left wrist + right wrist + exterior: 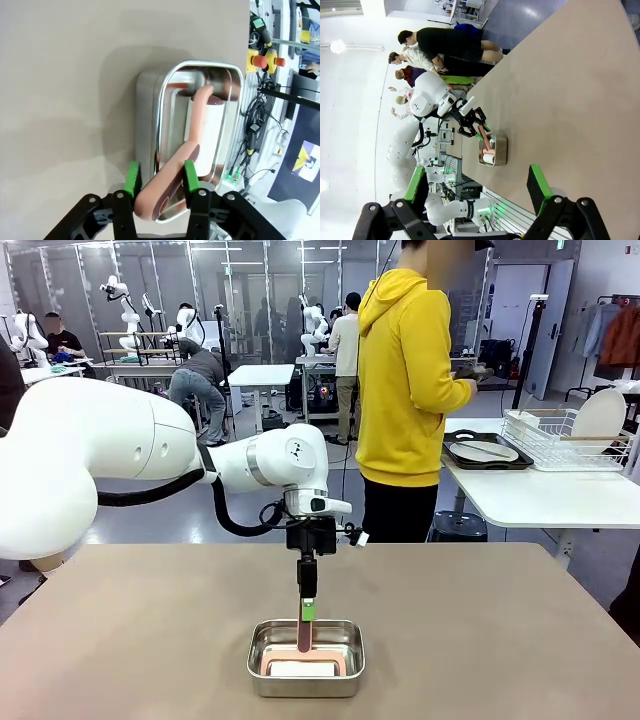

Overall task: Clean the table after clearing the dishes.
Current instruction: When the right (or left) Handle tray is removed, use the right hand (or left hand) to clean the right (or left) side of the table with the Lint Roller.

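The left gripper (307,612) hangs at a slant over a small steel pan (305,686) that sits near the middle of the worktop's (480,640) near edge, on the robot's side. Its green pads (190,175) are closed on the pink handle (167,192) of a roller (209,131). The handle rises at a tilt out of the pan, while the roller's white cylinder lies on the pan's floor along one long wall. The right gripper (476,184) hovers above the worktop, well apart from the pan, its fingers spread wide with nothing between them. The brownish worktop is otherwise bare around the pan. The dishes are off it: a white plate (480,451) lies on a dark tray (455,456) on a white side table (540,498) beyond the worktop's far right corner. The tray is just beside a white wire rack (545,440) in which another white plate (600,415) stands on edge. A person in a yellow hoodie (405,370) stands beyond the worktop's far edge, turned towards that side table.
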`<action>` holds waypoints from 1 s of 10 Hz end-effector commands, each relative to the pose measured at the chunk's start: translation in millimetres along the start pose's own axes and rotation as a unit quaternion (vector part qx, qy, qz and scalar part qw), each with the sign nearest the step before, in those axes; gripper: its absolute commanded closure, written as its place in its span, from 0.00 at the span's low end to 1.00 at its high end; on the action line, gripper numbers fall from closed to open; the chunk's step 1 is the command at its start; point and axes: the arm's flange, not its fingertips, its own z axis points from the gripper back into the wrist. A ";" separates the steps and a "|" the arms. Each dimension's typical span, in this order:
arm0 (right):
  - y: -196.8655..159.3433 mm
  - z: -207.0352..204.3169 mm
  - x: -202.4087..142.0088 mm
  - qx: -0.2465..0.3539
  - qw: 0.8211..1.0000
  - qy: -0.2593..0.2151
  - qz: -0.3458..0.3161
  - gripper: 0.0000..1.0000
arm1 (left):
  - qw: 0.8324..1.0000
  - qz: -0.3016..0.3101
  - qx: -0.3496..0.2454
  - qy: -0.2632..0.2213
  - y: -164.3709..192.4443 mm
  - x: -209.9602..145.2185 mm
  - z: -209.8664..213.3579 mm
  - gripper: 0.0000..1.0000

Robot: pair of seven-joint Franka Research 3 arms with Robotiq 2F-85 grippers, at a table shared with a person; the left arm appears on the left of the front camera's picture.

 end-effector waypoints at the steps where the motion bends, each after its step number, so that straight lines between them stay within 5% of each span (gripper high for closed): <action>1: 2.7 -1.0 -1.3 0.009 1.000 -0.004 0.002 0.00 | 1.000 0.011 -0.004 0.011 -3.5 -1.6 8.1 0.96; 5: 2.7 -1.0 -1.3 0.009 1.000 -0.004 0.002 0.00 | 0.999 0.032 -0.011 0.009 -11.1 -1.6 16.9 1.00; 6: 2.7 -1.0 -1.3 0.009 1.000 -0.004 0.002 0.00 | 0.999 0.052 0.004 0.008 -22.3 -3.8 27.5 0.88; 10: 2.7 -1.0 -1.3 0.009 1.000 -0.004 0.002 0.00 | 0.989 0.131 0.062 -0.020 -102.5 -29.9 87.8 0.88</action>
